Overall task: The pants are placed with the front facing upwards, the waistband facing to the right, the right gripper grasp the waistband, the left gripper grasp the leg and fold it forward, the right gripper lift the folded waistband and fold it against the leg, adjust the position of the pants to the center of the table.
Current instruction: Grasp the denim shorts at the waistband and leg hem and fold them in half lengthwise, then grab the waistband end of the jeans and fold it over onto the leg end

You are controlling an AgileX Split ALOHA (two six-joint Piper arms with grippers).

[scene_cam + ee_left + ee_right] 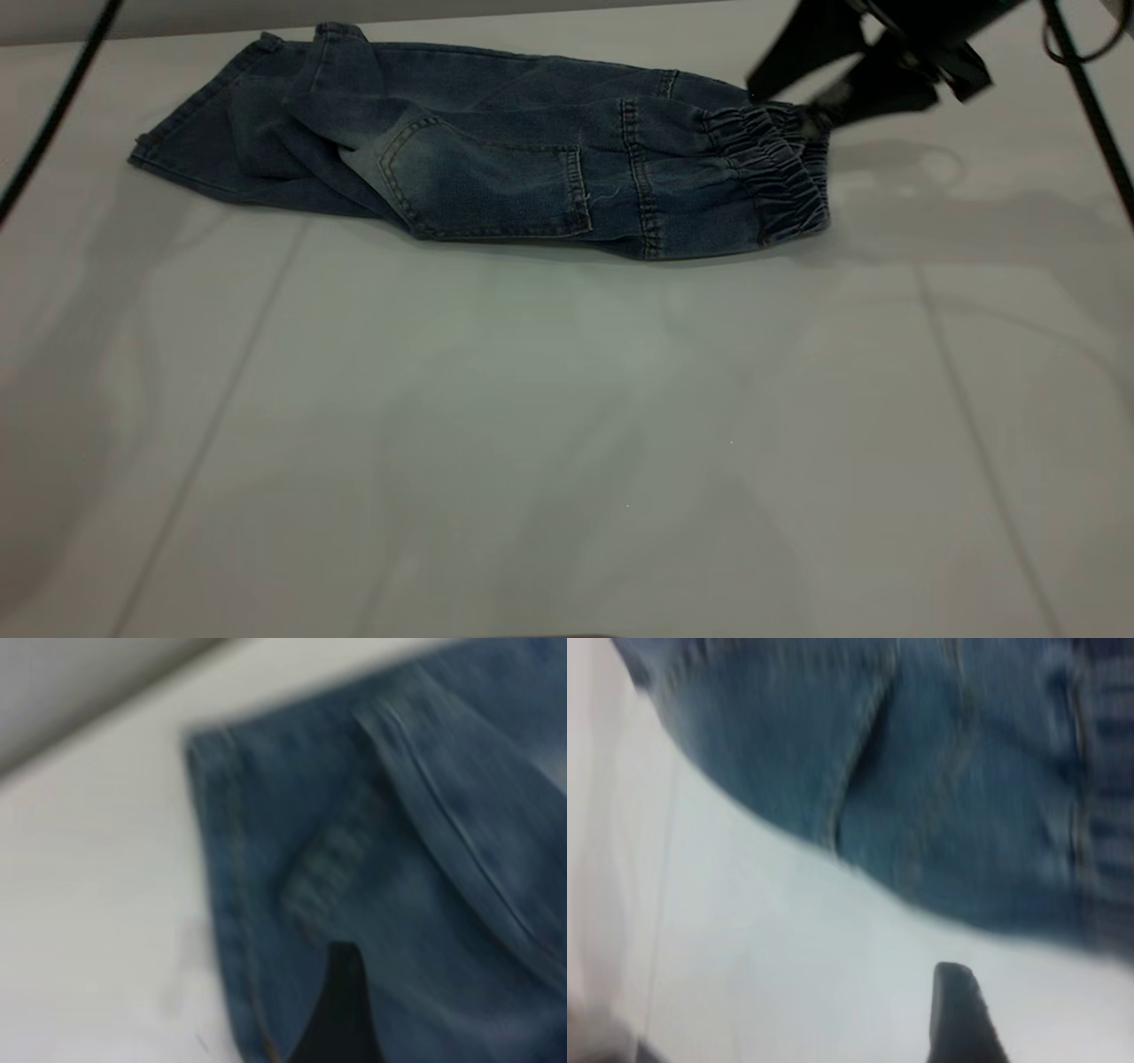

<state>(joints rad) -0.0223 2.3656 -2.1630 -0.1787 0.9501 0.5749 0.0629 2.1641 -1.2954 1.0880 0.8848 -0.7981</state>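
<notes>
The pants (496,159) lie already folded lengthwise at the far side of the table (567,425), waistband (780,173) pointing right, leg hems at the left. A back pocket with tan stitching faces up near the middle of the bundle. One leg lies over the other, with a pale faded patch showing just left of the pocket.

The right gripper (811,120) sits at the far right, its black tip right at the far corner of the waistband, touching or just above the ruched denim; can't tell if its fingers are spread or pinching cloth. In the right wrist view only one dark finger (961,1019) shows over bare table, beside the pants' edge.

The left gripper is out of the exterior view. Its wrist view shows one dark tip (341,1010) above the denim near a leg hem, beside the stitched edge; finger state can't be told there either.
</notes>
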